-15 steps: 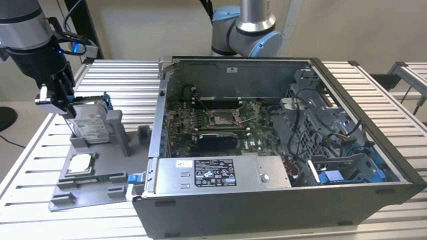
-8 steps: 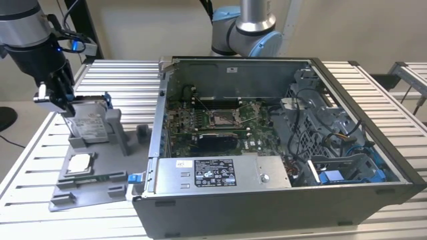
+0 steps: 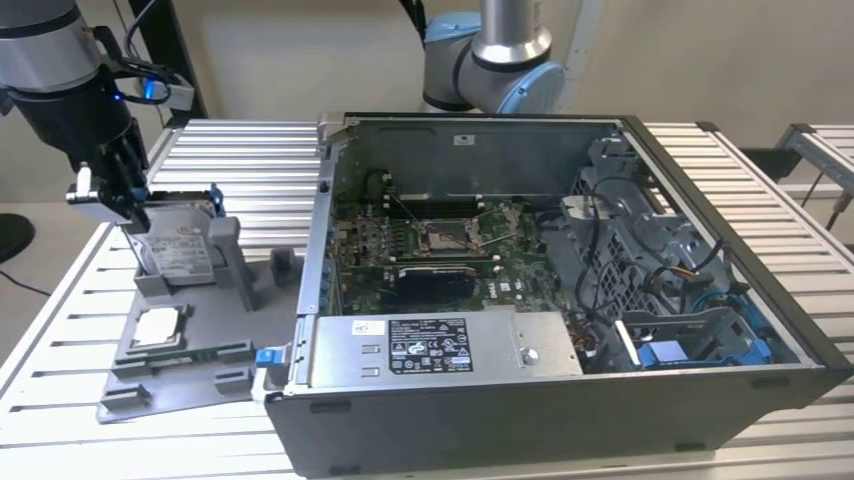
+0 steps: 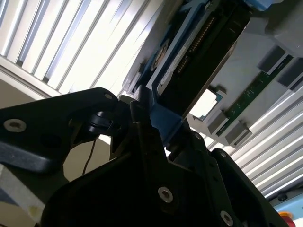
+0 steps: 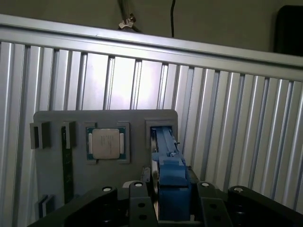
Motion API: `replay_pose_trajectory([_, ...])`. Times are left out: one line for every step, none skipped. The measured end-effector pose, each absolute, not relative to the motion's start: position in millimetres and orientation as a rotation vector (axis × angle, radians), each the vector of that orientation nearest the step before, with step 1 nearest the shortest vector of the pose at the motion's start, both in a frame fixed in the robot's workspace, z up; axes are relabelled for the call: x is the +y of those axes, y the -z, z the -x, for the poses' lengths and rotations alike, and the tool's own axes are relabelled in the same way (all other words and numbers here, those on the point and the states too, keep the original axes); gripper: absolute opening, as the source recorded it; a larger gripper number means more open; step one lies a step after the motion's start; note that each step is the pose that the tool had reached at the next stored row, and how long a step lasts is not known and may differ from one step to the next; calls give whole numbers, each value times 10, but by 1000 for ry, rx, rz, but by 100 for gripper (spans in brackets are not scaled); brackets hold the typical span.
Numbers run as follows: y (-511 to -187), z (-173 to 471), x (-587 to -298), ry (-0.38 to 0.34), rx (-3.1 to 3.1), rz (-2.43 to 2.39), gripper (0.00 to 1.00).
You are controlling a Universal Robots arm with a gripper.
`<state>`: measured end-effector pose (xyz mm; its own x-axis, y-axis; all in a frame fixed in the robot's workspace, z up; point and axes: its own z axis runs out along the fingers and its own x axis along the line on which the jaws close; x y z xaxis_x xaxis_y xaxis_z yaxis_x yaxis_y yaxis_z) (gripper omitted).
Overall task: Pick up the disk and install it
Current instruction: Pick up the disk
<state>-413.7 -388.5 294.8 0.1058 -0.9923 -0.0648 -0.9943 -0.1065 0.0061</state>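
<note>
One black gripper (image 3: pixel 127 208) is clamped tight on the blue top edge of the disk (image 3: pixel 180 250). The disk is stood upright in a slot of the grey holder plate (image 3: pixel 187 390). That plate is laid just beside the open computer case (image 3: pixel 534 425), on the exterior view's left of it. A small square chip (image 3: pixel 158 325) is laid flat on the same plate, outside the case.

The disk (image 3: pixel 180 248), a silver-grey drive with a white label and a blue carrier frame (image 5: pixel 170 178), stands on edge in the grey holder (image 3: pixel 230 262) at the exterior view's left. The pincer (image 3: pixel 134 212) clamps its top edge.
</note>
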Motion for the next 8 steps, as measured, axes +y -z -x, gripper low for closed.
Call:
replay_pose_trajectory([-2944,4137,-3885,-81,2074,2307,0])
replay_pose_trajectory([-2938,4137,-3885,-81,2074,2307,0])
replay_pose_trajectory([-2930,4137,-3885,-82,2074,2307,0])
replay_pose_trajectory([-2925,4137,-3885,-87,2076,2309,0])
replay_pose_trajectory([-2922,4137,-3885,-92,2078,2311,0])
replay_pose_trajectory([-2921,4137,-3885,-95,2079,2312,0])
replay_pose_trajectory([-2921,4138,-3885,-95,2079,2312,0])
replay_pose_trajectory([-2921,4138,-3885,-96,2080,2313,0])
